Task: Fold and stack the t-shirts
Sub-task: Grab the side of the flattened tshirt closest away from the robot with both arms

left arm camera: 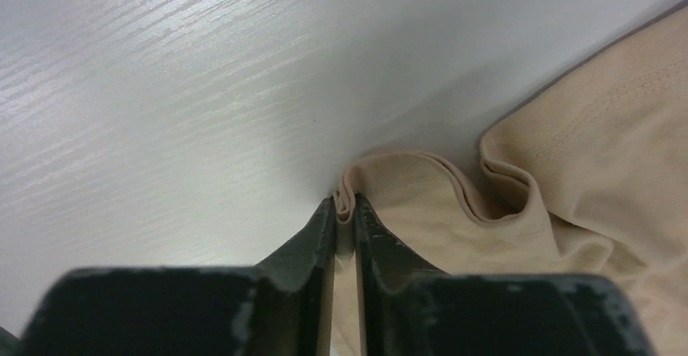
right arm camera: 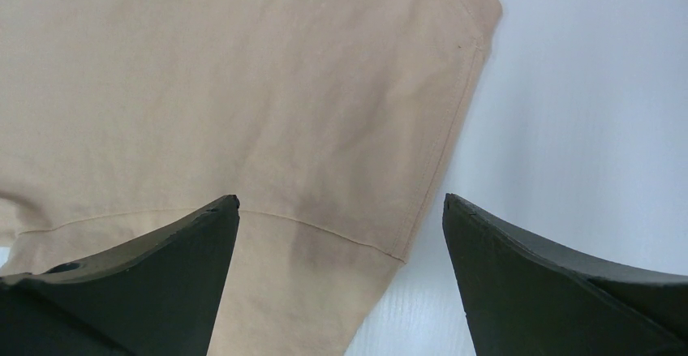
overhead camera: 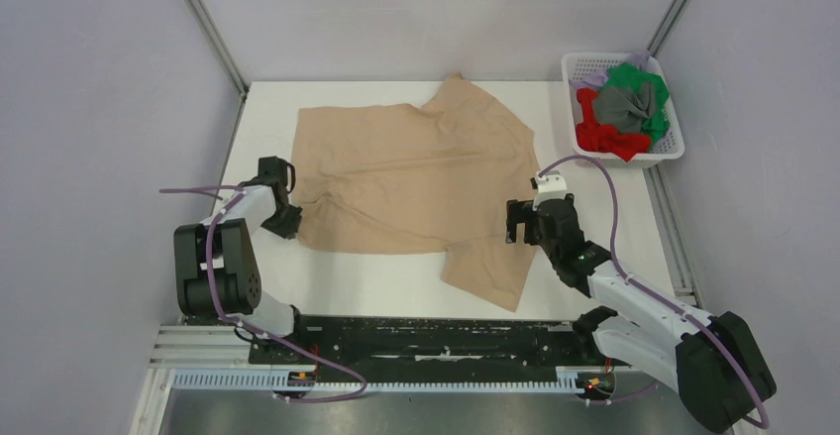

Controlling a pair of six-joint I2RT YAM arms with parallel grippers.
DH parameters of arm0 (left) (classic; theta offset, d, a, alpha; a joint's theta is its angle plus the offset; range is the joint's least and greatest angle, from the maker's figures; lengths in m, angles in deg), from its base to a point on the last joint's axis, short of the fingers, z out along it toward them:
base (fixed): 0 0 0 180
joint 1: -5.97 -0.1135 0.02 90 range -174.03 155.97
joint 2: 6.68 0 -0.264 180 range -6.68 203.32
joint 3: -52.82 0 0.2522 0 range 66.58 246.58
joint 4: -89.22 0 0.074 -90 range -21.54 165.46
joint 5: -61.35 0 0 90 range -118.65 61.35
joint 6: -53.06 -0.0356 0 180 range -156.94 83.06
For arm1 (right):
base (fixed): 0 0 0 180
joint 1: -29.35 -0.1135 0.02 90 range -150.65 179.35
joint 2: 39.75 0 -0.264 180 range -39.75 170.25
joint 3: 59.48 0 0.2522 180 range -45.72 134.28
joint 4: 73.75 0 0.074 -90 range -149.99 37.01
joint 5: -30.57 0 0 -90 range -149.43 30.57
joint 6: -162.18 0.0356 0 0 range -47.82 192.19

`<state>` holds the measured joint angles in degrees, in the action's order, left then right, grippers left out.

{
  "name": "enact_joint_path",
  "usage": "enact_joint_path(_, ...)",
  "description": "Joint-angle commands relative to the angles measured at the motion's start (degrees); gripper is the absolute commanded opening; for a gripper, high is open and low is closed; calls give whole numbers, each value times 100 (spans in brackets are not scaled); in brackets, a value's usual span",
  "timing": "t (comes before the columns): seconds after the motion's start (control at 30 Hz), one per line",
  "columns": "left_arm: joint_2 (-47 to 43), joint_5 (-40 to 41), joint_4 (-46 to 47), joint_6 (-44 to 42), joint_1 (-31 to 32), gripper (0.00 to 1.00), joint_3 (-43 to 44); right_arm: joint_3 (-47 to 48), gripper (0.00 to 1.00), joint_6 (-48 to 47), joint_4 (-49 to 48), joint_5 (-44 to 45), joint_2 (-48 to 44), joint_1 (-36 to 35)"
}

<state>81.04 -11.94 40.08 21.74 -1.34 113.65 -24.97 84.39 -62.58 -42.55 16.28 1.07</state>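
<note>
The beige t-shirt lies spread out, lightly wrinkled, across the middle of the tabletop. The left tool pinches its bunched edge near the left edge. The right tool gapes wide over its near sleeve.

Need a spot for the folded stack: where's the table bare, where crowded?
Bare table runs along the near edge, between the beige t-shirt and the arm rail, and far right between shirt and white mesh basket. Crowded: the middle under the shirt, left gripper pinching its left edge, open right gripper over its right.
</note>
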Motion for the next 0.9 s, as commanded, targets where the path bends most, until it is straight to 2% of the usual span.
enact_joint_path(0.0, 201, -62, 251, 219, -24, 13, -429, 96, 98, -40, -119, 161, 31, -7)
enact_joint_path(0.03, 173, -61, 230, 217, -25, 5, -455, 105, 98, -30, -111, 169, 46, -12)
enact_joint_path(0.07, 116, -52, 187, 210, -25, 2, -460, 117, 98, -42, -87, 168, 57, -11)
enact_joint_path(0.23, -353, -5, -154, 23, -24, 2, -405, 298, 98, -267, 238, -62, 47, -18)
enact_joint_path(0.37, -955, 66, -320, -63, -21, 2, -549, 428, 98, -232, 851, -595, -84, -175)
enact_joint_path(0.5, -1229, -144, -333, -166, -25, 2, -675, 698, 96, -236, 1769, -1258, -113, -763)
enact_joint_path(0.7, -1361, -142, -462, -260, -25, 2, -663, 970, 88, -186, 3245, -1292, 109, -2105)
enact_joint_path(0.87, -1644, -115, -434, -252, -25, 2, -814, 781, 82, 41, 3183, -1460, 489, -2855)
